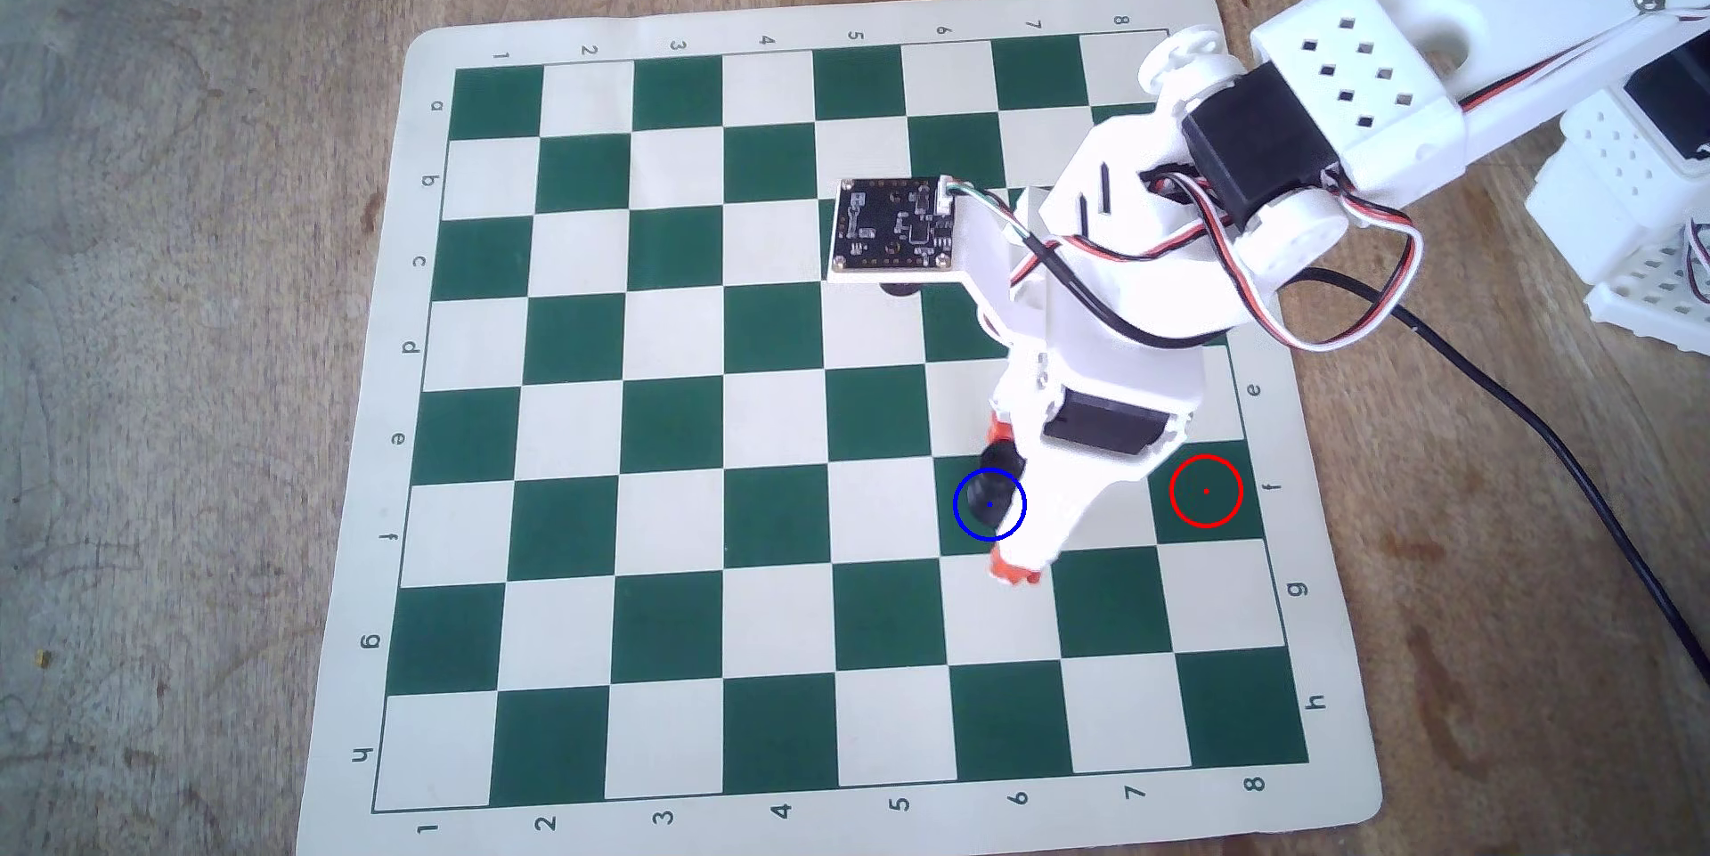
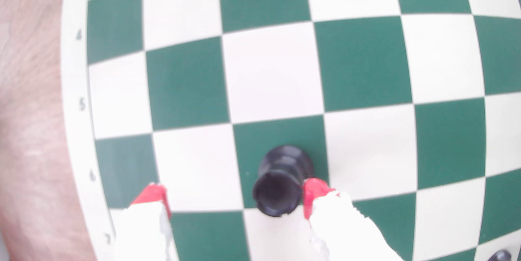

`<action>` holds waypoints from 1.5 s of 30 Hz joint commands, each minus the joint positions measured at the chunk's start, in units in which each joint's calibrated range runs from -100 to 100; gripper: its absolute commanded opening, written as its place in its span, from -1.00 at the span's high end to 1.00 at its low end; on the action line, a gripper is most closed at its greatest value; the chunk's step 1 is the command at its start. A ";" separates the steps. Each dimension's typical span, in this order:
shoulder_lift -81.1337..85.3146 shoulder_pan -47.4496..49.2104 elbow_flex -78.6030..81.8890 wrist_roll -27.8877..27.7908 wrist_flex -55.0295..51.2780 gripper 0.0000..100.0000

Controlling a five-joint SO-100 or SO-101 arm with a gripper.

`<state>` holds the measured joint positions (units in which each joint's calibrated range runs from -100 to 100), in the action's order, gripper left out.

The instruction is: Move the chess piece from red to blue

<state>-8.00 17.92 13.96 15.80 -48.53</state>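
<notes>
The black chess piece (image 1: 986,486) stands upright on a green square, inside the blue ring (image 1: 957,516). In the wrist view the piece (image 2: 277,187) stands between my fingers, touching the right red fingertip (image 2: 314,190), with a wide gap to the left red fingertip (image 2: 152,193). My gripper (image 1: 1007,500) (image 2: 232,193) is open around the piece, low over the board. The red ring (image 1: 1206,463) with its centre dot lies two squares to the right in the overhead view, on an empty green square.
The green-and-cream chess mat (image 1: 648,412) lies on a wooden table (image 1: 185,356). The white arm (image 1: 1342,79) reaches in from the top right, with a black cable (image 1: 1555,449) trailing beside the mat. A dark object (image 2: 500,256) shows at the wrist view's bottom right corner.
</notes>
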 commanded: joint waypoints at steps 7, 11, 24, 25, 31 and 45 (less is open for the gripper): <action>9.95 -1.77 2.08 -0.54 -0.20 0.33; 15.39 -2.94 2.27 -0.59 -1.52 0.37; 54.44 -1.93 22.85 -3.57 -8.48 1.00; 57.49 -2.16 26.11 -3.52 -6.51 1.00; 78.12 -4.43 45.60 -2.25 8.07 1.00; 93.15 -8.65 86.04 -13.04 86.53 1.00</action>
<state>82.24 10.99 98.64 4.91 12.35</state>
